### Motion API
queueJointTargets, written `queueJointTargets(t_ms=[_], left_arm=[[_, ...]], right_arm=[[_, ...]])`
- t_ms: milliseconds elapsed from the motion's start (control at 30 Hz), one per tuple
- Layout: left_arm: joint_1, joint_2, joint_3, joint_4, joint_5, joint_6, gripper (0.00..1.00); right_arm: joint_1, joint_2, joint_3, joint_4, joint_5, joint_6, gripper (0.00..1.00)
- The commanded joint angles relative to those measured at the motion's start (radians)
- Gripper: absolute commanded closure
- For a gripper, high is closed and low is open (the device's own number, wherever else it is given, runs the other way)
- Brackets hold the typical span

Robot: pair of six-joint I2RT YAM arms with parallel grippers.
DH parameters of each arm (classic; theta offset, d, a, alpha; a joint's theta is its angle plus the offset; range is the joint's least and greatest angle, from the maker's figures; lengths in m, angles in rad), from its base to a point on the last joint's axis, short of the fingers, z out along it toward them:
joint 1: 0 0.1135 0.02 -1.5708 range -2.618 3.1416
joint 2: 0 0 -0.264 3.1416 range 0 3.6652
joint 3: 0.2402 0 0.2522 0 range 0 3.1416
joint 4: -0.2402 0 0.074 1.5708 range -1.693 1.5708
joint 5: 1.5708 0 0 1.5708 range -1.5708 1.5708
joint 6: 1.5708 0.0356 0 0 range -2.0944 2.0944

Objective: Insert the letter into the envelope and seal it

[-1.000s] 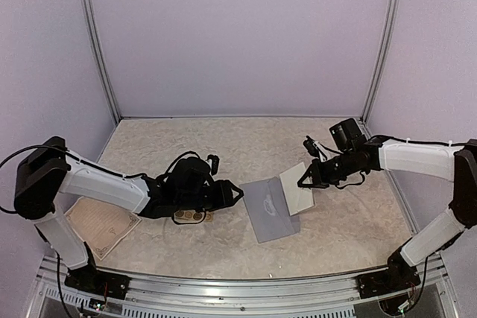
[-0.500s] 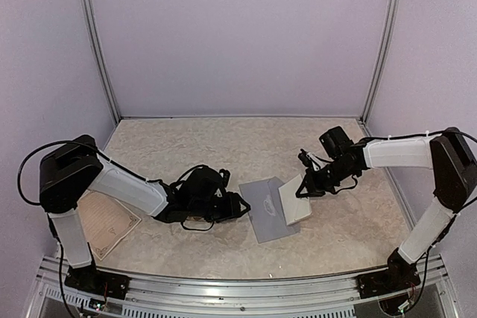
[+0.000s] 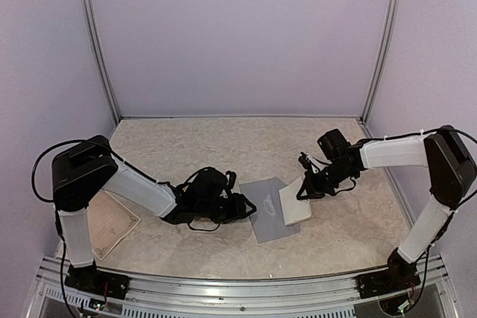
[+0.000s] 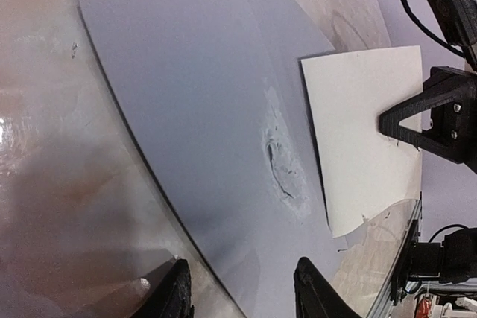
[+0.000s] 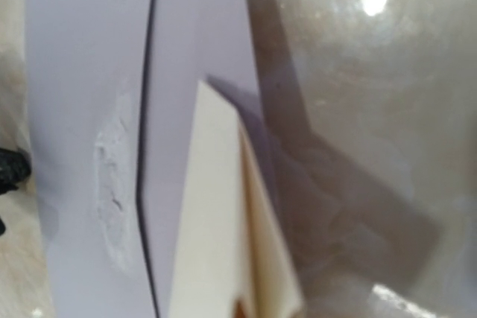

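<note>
Left tool (image 3: pixel 251 206) nearer envelope (image 3: pixel 266 212), arm low

1. The left arm (image 3: pixel 141 188) is stretched low and inward, with the wrist tilted downward.
2. The left gripper (image 3: pixel 248 206) is seen with its jaws parted.
3. The right arm (image 3: pixel 391 153) is folded at the elbow and reached inward.
4. The right gripper (image 3: pixel 302 191) is clamped on the letter (image 3: pixel 295 206).
</note>
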Motion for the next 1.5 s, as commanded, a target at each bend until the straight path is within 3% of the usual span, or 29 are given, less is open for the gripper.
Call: queueJointTargets(t_ms=[0,1200,1400,1467], left_arm=[[-0.012,0.044,0.018,0.01,0.027,-0.004,0.57],[-0.04,0.092,0.049,0.04,0.047,-0.019,0.58],[-0.042,0.082,0.045,0.031,0.019,-0.012,0.58],[-0.042,0.06,0.036,0.022,-0.004,-0.003,0.58]], right_arm=[[-0.003,0.023,-0.008,0.034,-0.009,0.011,1.0],[0.123,0.162,0.021,0.192,-0.077,0.131,1.0],[0.126,0.143,0.046,0.157,-0.035,0.116,1.0],[0.127,0.117,0.063,0.111,0.005,0.095,0.91]])
